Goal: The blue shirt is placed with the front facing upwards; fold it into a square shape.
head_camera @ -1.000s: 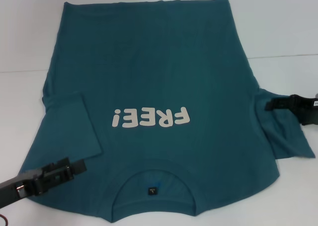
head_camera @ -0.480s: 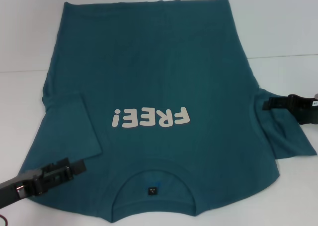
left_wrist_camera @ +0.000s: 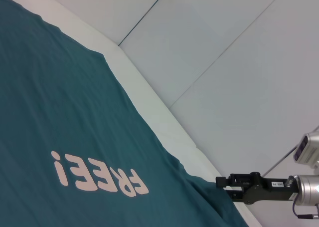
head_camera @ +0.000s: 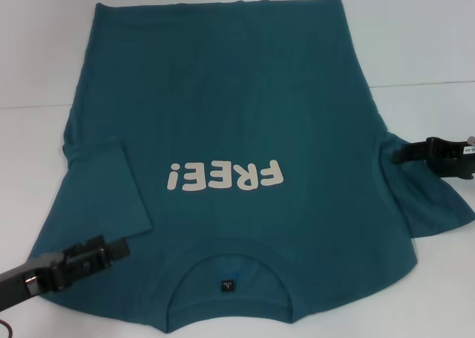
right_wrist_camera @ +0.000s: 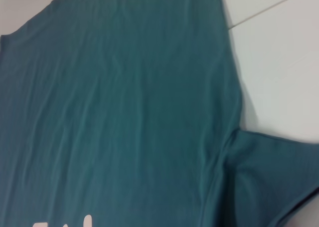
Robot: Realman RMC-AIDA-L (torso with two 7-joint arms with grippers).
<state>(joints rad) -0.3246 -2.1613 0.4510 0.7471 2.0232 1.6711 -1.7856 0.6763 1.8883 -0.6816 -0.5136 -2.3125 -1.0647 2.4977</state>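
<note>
From my head camera, the blue shirt (head_camera: pixel 230 160) lies spread front-up on the white table (head_camera: pixel 430 41), collar (head_camera: pixel 228 278) nearest me and the cream "FREE!" lettering (head_camera: pixel 225 177) across the chest; the left sleeve (head_camera: pixel 104 186) is already folded in over the body, while the right sleeve (head_camera: pixel 427 197) is spread out to the side. My left gripper (head_camera: pixel 111 250) sits low over the shoulder near the collar; my right gripper (head_camera: pixel 401 155) sits at the right armpit seam — the right one is open, but I cannot tell whether the left is apart or together.

My left wrist camera shows the lettering, the shirt's side edge and the right gripper (left_wrist_camera: pixel 224 181) by the sleeve.

My right wrist camera shows faintly rippled cloth and the sleeve junction; it looks light, soft and limp — I judge it will sag and drag, so I would pinch the sleeve's outer hem.
</note>
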